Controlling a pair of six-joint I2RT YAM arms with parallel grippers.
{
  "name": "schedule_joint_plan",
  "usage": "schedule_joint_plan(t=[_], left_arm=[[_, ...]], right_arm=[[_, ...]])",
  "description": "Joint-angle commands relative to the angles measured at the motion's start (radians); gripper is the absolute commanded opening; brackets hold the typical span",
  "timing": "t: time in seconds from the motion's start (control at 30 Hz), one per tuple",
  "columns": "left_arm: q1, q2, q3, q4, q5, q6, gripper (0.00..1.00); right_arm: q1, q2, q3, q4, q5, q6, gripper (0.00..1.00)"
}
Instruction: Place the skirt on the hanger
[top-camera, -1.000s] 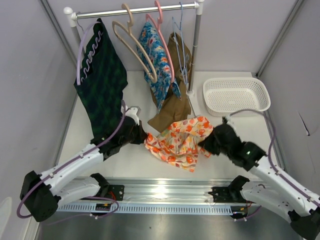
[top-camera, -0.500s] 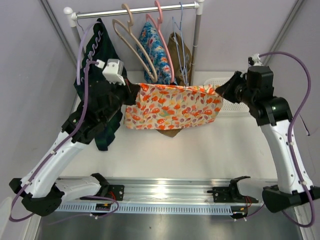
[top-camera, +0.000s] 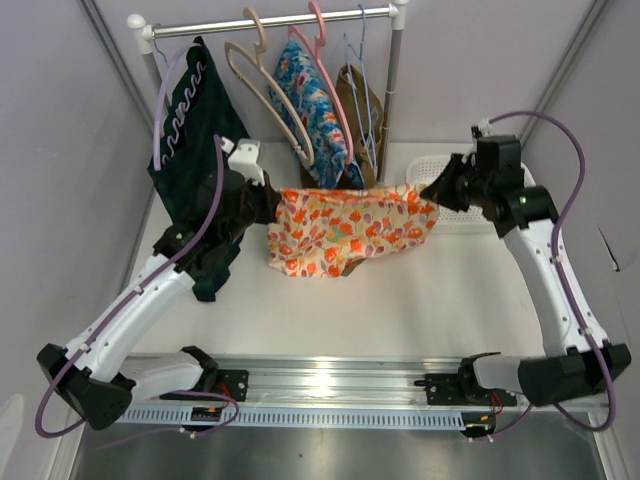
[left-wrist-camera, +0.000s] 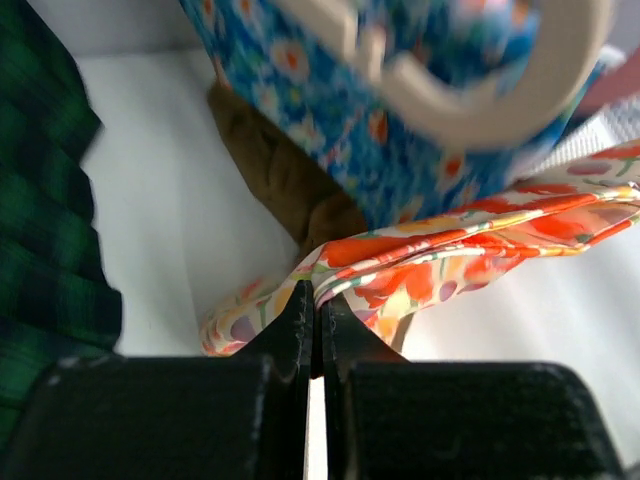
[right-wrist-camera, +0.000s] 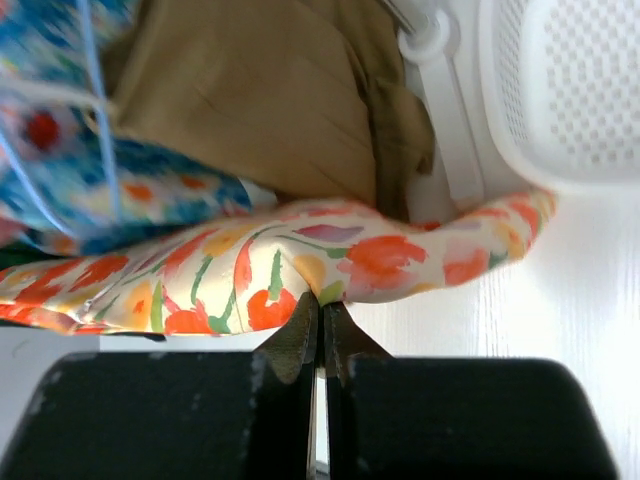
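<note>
The orange floral skirt (top-camera: 345, 232) hangs in the air, stretched between both grippers in front of the clothes rail. My left gripper (top-camera: 272, 203) is shut on its left edge; the wrist view shows the cloth (left-wrist-camera: 450, 250) pinched at the fingertips (left-wrist-camera: 318, 300). My right gripper (top-camera: 437, 195) is shut on its right edge; its wrist view shows the skirt (right-wrist-camera: 260, 270) pinched too. An empty beige hanger (top-camera: 270, 90) hangs on the rail and shows close in the left wrist view (left-wrist-camera: 480, 100). A pink hanger (top-camera: 325, 70) and a thin blue hanger (top-camera: 360, 90) hang beside it.
The rail (top-camera: 280, 22) also carries a dark green garment (top-camera: 200, 150), a blue floral garment (top-camera: 315, 120) and a brown garment (top-camera: 355, 205) behind the skirt. The rail's white post (top-camera: 392, 110) stands by a white basket (top-camera: 520, 180) at the back right.
Both grippers have lowered a little and drawn nearer each other. The skirt, taut half a second ago, is still stretched between them. A second ago it lay on the table.
</note>
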Motion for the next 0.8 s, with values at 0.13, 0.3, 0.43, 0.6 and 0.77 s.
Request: schedule_joint_plan(t=[0.13, 0.3, 0.43, 0.6, 0.77], left_arm=[[0.007, -0.2, -0.325, 0.038, 0.161, -0.174, 0.0], [-0.005, -0.303, -0.49, 0.038, 0.27, -0.289, 0.0], [-0.014, -0.349, -0.588, 0.015, 0.267, -0.336, 0.0], [-0.011, -0.326, -0.493, 0.019, 0.172, -0.278, 0.0], [0.027, -0.188, -0.275, 0.126, 0.144, -0.185, 0.0]], right_arm=[[-0.002, -0.317, -0.444, 0.024, -0.026, 0.08, 0.0], [0.0, -0.501, -0.637, -0.025, -0.033, 0.132, 0.0], [0.014, -0.553, -0.761, 0.001, -0.073, 0.18, 0.0], [0.0, -0.445, -0.638, 0.07, -0.063, 0.149, 0.0], [-0.028, -0.189, -0.305, 0.067, -0.043, 0.059, 0.0]])
